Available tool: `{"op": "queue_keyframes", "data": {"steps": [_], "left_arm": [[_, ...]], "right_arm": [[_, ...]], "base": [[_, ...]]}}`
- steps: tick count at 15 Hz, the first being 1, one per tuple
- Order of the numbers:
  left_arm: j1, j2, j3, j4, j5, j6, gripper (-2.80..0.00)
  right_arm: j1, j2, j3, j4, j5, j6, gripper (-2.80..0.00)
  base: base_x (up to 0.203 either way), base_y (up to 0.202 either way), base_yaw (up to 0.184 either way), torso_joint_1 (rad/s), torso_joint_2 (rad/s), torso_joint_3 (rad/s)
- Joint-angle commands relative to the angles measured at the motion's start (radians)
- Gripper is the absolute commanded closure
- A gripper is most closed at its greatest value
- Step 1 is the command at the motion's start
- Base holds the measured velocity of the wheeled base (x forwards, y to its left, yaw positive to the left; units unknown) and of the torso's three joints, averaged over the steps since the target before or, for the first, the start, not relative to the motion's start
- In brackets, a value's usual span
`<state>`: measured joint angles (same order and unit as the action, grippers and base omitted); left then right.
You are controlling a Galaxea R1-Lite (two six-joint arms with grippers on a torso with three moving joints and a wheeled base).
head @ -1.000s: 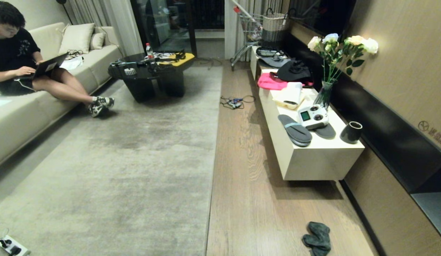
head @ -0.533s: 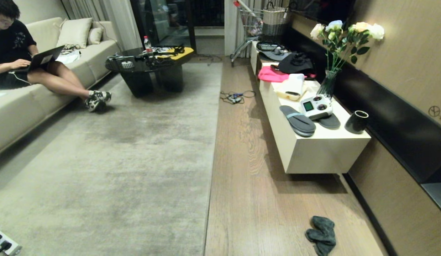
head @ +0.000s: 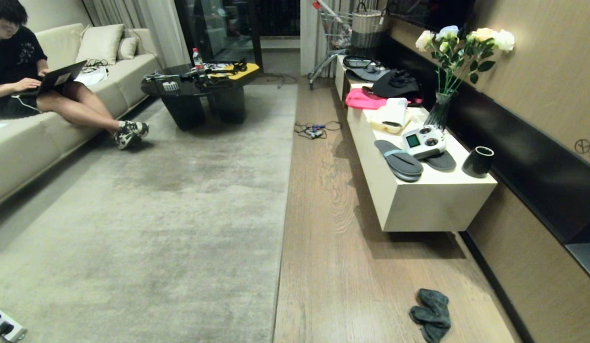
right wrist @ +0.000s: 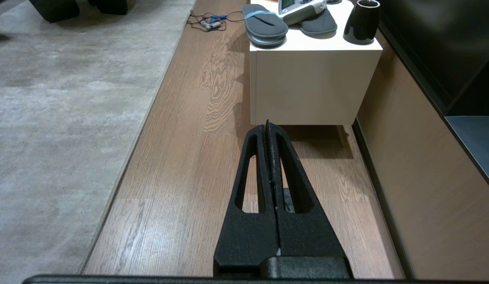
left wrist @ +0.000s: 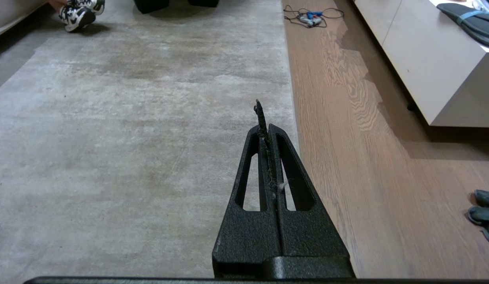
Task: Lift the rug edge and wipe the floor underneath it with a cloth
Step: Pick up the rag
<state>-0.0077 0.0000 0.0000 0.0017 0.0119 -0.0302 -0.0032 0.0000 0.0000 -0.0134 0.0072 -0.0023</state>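
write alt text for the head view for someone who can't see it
A dark grey-blue cloth lies crumpled on the wood floor, right of the straight rug edge of a large pale rug. A low white cabinet with grey slippers stands along the right wall; a person sits on the sofa far left.

left gripper (left wrist: pixel 266 118) closed, empty | over rug (left wrist: pixel 130 118) by its edge (left wrist: pixel 293 118) | cloth (left wrist: pixel 483 211) far right on floor (left wrist: pixel 366 157)

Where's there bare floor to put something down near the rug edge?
The floor strip between the rug edge and the white cabinet is bare, up to the cloth by the wall. Farther along, a cable tangle lies on it. The cabinet top is crowded.
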Motion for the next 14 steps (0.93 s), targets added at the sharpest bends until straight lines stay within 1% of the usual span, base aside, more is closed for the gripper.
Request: {"op": "queue_keyframes", "data": {"steps": [1,6,14], "left_arm": [[0.000,0.000,0.000,0.000,0.000,0.000,0.00],[0.000,0.000,0.000,0.000,0.000,0.000,0.00],[0.000,0.000,0.000,0.000,0.000,0.000,0.00]], "right_arm": [[0.000,0.000,0.000,0.000,0.002,-0.001,0.00],[0.002,0.000,0.000,0.000,0.000,-0.002,0.00],[0.001,0.000,0.000,0.000,0.002,-0.002,0.00]], "base": [[0.000,0.000,0.000,0.000,0.00,0.000],[0.000,0.000,0.000,0.018,0.07,0.070],[0.000,0.000,0.000,0.001,0.00,0.003]]}}
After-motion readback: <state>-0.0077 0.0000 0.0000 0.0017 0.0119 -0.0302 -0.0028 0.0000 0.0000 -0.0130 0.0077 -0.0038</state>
